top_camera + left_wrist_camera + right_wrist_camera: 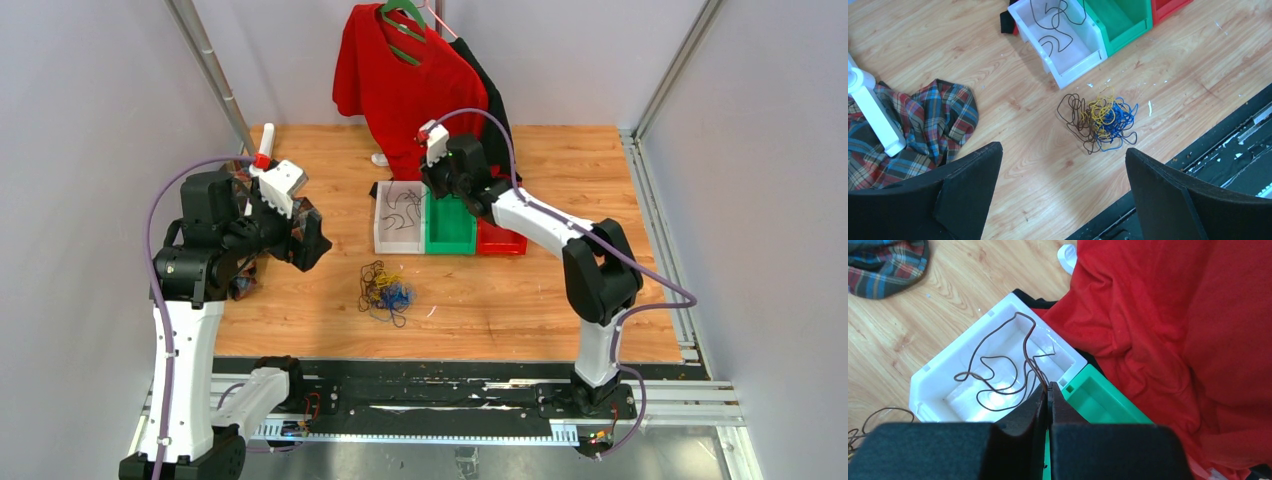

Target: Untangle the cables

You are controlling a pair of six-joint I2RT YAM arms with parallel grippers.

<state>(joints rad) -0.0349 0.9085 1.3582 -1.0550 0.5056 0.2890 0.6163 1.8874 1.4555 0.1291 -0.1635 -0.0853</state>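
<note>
The cables (385, 290) lie as a tangle of dark, yellow and blue loops on the wooden table; in the left wrist view the cables (1103, 122) sit beyond my fingertips. My left gripper (310, 240) (1063, 150) hovers wide open to the left of the tangle, touching nothing. A dark cable (993, 360) (1058, 42) lies coiled in the white bin (948, 360) (380, 215). Its strands run up into my right gripper (1048, 385) (435, 182), which is shut on it above the edge between the white and green bins.
A green bin (450, 235) (1098, 400) and a red bin (500, 240) stand to the right of the white one. A red shirt (400, 80) (1173, 340) hangs behind them. A plaid cloth (923, 125) (888, 265) lies at the left. The black base rail (450, 390) lines the near edge.
</note>
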